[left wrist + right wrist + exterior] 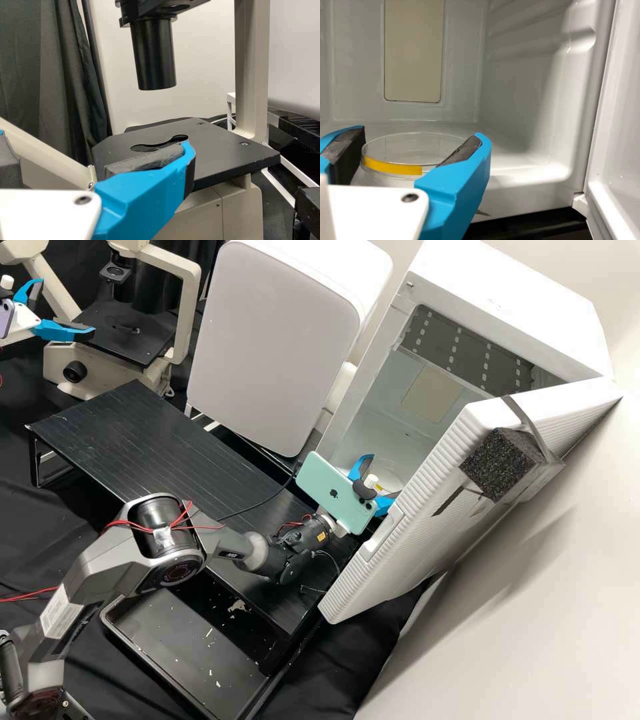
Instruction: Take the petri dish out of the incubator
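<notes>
1. One white incubator (520,300) stands open, with the petri dish (417,142) on its floor, near the front opening. The step in hand, I judge, is closing on the dish and then drawing it out.
2. The door (427,507) hangs wide beside the right arm; a straight backward exit should spare it a knock.
3. By the microscope (189,313), the left gripper (65,309) has its jaws spread with nothing between them; this step hardly needs it.
4. The phone (333,492) mounted at the right wrist juts out sideways, so any wrist roll wants care near the opening.
5. The right gripper (419,133) has its jaws open around the near part of the dish. Whether either side touches it, I cannot tell. Best to centre them, ease forward, then close gently: clear, smooth walls may slip or tip under a hard pinch.
6. The yellow tape (392,166) runs along the rim; gripping low enough to take the base with the lid seems wise.
</notes>
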You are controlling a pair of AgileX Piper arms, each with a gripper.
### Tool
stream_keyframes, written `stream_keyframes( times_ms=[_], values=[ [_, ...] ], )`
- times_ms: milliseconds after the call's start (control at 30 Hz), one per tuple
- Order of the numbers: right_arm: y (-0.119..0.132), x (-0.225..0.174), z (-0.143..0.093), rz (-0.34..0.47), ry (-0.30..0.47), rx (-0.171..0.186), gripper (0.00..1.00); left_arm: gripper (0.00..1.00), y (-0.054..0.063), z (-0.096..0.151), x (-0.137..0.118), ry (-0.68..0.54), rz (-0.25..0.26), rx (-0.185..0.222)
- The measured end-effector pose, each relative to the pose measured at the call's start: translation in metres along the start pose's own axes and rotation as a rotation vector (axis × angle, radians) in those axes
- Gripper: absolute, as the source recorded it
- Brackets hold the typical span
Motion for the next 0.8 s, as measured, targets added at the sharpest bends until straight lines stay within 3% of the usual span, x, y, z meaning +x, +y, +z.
stream_keyframes(
  times_ms=[133,167,800],
  values=[
    [-0.0004,0.0007,0.0,0.0,0.001,0.0,0.0,1.0,0.0,0.0,0.0,0.0,0.0,0.0],
    [0.0,0.001,-0.0002,0.001,0.002,0.0,1.0,1.0,0.0,0.0,0.0,0.0,0.0,0.0],
    [-0.0013,0.001,0.0022,-0.006,-0.017,-0.024,1.0,1.0,0.0,0.0,0.0,0.0,0.0,0.0]
  ],
)
